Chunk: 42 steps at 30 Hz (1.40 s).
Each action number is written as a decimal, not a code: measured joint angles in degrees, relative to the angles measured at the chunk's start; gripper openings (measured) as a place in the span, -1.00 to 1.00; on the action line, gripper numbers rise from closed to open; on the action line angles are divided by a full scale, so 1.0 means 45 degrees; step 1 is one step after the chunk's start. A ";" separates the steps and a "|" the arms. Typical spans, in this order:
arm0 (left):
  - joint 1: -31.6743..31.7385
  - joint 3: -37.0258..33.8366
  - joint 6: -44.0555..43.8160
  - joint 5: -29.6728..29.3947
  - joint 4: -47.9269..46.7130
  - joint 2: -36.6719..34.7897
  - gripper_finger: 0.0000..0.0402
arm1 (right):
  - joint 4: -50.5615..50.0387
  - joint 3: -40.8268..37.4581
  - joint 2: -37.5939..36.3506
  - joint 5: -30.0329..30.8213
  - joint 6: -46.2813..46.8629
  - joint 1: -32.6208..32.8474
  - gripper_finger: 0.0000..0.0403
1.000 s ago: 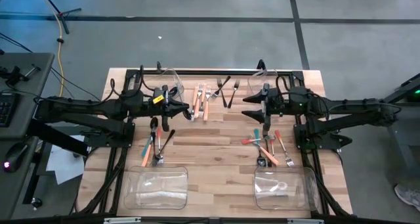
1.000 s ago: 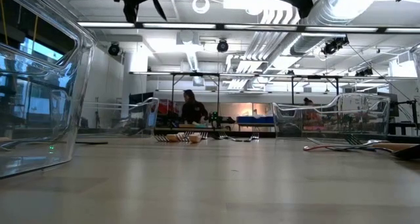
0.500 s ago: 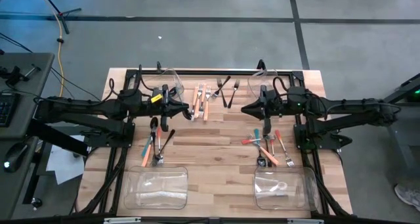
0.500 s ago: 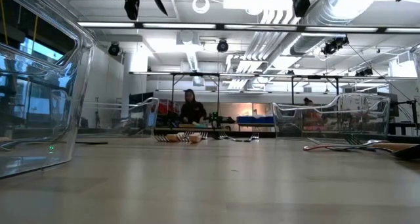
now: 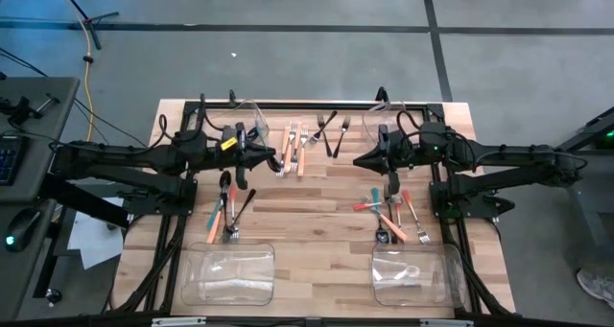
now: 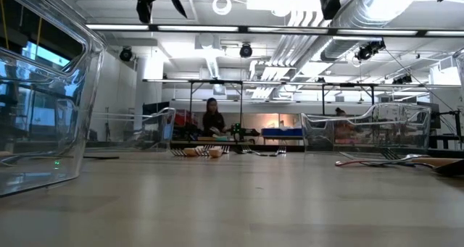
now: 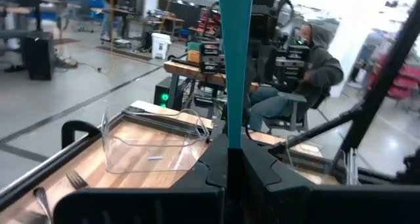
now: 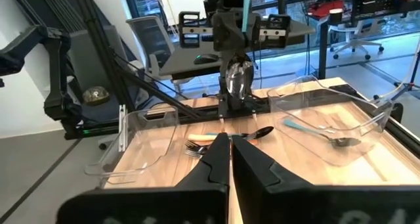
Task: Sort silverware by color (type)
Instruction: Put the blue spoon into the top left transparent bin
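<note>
A: One worktop (image 5: 317, 188), four clear bins at its corners. Two near bins (image 5: 230, 274) look empty. A far bin (image 8: 367, 115), by the left arm, has a teal piece (image 8: 321, 132) lying in it.

B: Arms?

A: Both reach in over the middle. Left hand (image 7: 234, 159) is clamped on a teal spoon (image 7: 235, 53), held off the wood, handle up and bowl down. Right hand (image 8: 230, 159) is fully closed, nothing between the fingers, hanging above the right heap (image 5: 393, 212).

B: Why carry the spoon upright?

A: My reading: pinched mid-handle, it hangs clear of the other pieces and can drop straight into a bin. That far bin already holds teal, so it is the likely target.

B: And the loose silverware?

A: Four groups on the worktop. Right heap: mixed teal and red-orange. Left heap (image 5: 228, 207): mixed, with dark pieces, below the left hand. Orange forks (image 5: 293, 152) lie side by side at top centre; black forks (image 5: 331, 130) just beside them. Those two look grouped by colour.

B: Progress?

A: Early. Most pieces are not yet binned.
</note>
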 joint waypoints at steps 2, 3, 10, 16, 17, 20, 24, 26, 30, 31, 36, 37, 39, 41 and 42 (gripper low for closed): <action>0.0004 0.0087 -0.0416 -0.0617 -0.0111 0.0037 -0.99 | 0.0000 0.0000 0.0000 0.0000 0.0009 0.0000 -1.00; 0.0026 0.0257 -0.0494 -0.0918 -0.0323 0.0104 -0.99 | 0.0000 0.0000 0.0000 0.0000 0.0037 0.0000 -1.00; 0.2442 0.4062 0.1319 -0.1561 -0.7373 0.0827 -0.99 | 0.0000 0.0000 0.0000 0.0001 0.0039 0.0000 -1.00; 0.5939 0.6671 0.2978 -0.1597 -1.3496 0.2099 -0.99 | 0.0000 0.0005 0.0000 0.0005 0.0039 0.0000 -1.00; 0.6435 0.6703 0.3198 -0.1576 -1.4029 0.2287 -0.99 | 0.0000 0.0005 0.0000 0.0005 0.0040 0.0000 -1.00; 0.7622 0.6577 0.3410 -0.1383 -1.5478 0.2940 -0.99 | -0.0005 0.0005 0.0000 0.0005 0.0043 0.0000 -1.00; 0.8581 0.5834 0.3727 -0.1428 -1.6181 0.3905 -1.00 | -0.0111 0.0010 0.0000 0.0010 0.0039 0.0000 -1.00; 0.8818 0.5458 0.3749 -0.1607 -1.6175 0.4423 -1.00 | -0.0222 0.0010 0.0015 0.0010 0.0039 0.0000 -1.00; 0.9067 0.4823 0.3965 -0.1826 -1.6253 0.5463 -1.00 | -0.0479 0.0010 0.0029 0.0010 0.0040 0.0006 -1.00; 0.9110 0.4711 0.4126 -0.1826 -1.6294 0.5684 -1.00 | -0.0528 0.0010 0.0029 0.0010 0.0043 0.0010 -1.00; 0.9111 0.4320 0.4840 -0.1705 -1.6279 0.6661 -1.00 | -0.0593 0.0010 0.0034 0.0015 0.0039 0.0010 -1.00; 0.9108 0.4289 0.4866 -0.1693 -1.6274 0.6821 -1.00 | -0.0593 0.0010 0.0034 0.0015 0.0039 0.0010 -1.00; 0.9106 0.4279 0.4893 -0.1690 -1.6250 0.7126 -1.00 | -0.0593 0.0010 0.0034 0.0015 0.0039 0.0010 -1.00; 0.9110 0.4279 0.4912 -0.1646 -1.6162 0.7416 -1.00 | -0.0602 0.0010 0.0034 0.0015 0.0039 0.0010 -1.00; 0.9106 0.4279 0.4992 -0.1547 -1.6138 0.7551 -1.00 | -0.0602 0.0010 0.0034 0.0015 0.0039 0.0010 -1.00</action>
